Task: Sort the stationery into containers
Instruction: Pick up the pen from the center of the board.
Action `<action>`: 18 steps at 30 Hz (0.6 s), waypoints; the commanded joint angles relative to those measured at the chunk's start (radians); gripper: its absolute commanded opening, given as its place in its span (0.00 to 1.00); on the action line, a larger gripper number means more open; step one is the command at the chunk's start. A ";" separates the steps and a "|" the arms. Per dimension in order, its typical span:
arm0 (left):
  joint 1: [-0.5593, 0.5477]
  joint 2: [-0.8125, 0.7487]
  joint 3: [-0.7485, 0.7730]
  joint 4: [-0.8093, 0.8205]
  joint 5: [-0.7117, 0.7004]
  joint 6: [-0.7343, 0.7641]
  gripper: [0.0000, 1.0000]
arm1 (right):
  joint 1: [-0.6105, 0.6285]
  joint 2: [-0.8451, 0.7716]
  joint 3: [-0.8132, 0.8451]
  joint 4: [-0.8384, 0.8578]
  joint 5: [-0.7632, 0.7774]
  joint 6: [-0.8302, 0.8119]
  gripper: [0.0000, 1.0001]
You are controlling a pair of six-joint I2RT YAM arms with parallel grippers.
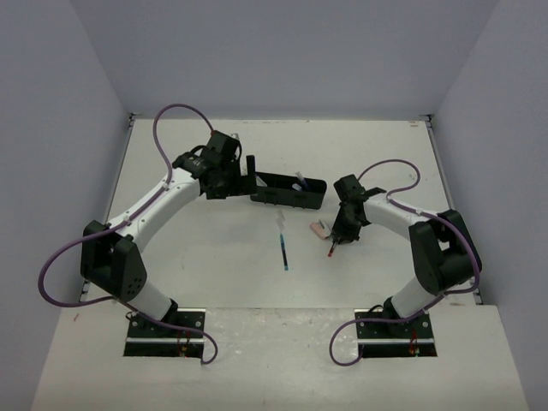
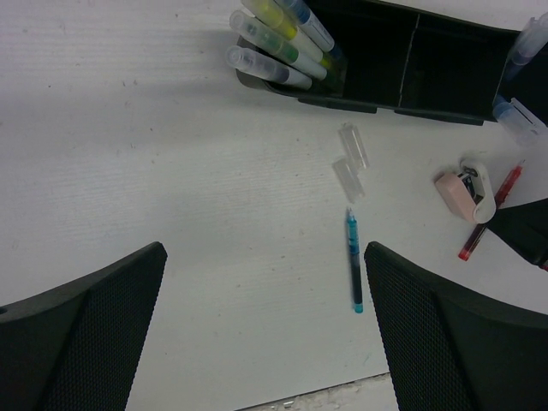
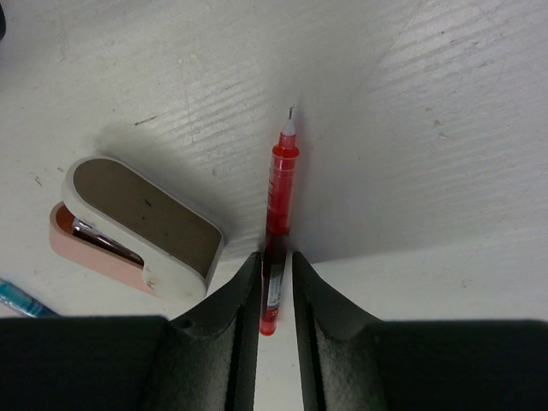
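The right gripper (image 3: 276, 261) pinches the tail of the thin red plastic pen (image 3: 281, 184) lying flat on the table (image 3: 445, 128), likely to lift it toward the long black plastic tray (image 1: 287, 200), while the left gripper (image 2: 265, 253) hangs spread.

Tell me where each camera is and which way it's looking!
Top external: high up behind the robot, looking down at the table; the whole left arm and right arm show.
Left wrist: on the left arm, looking down at the black tray and blue pen; the open left gripper shows at the bottom.
Right wrist: on the right arm, close above the table; the right gripper pinches the red pen.
Shared: both wrist views show the red pen and the stapler.
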 commanded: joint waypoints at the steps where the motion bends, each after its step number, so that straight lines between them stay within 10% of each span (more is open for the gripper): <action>1: -0.004 -0.010 0.028 -0.006 0.024 0.023 1.00 | 0.027 -0.023 -0.018 -0.031 0.007 0.021 0.22; 6: -0.003 -0.013 0.021 -0.004 0.024 0.027 1.00 | 0.048 -0.016 -0.014 -0.044 0.029 0.033 0.00; 18: -0.098 0.079 0.094 -0.037 -0.038 -0.002 1.00 | 0.047 -0.369 0.061 -0.216 0.145 0.041 0.00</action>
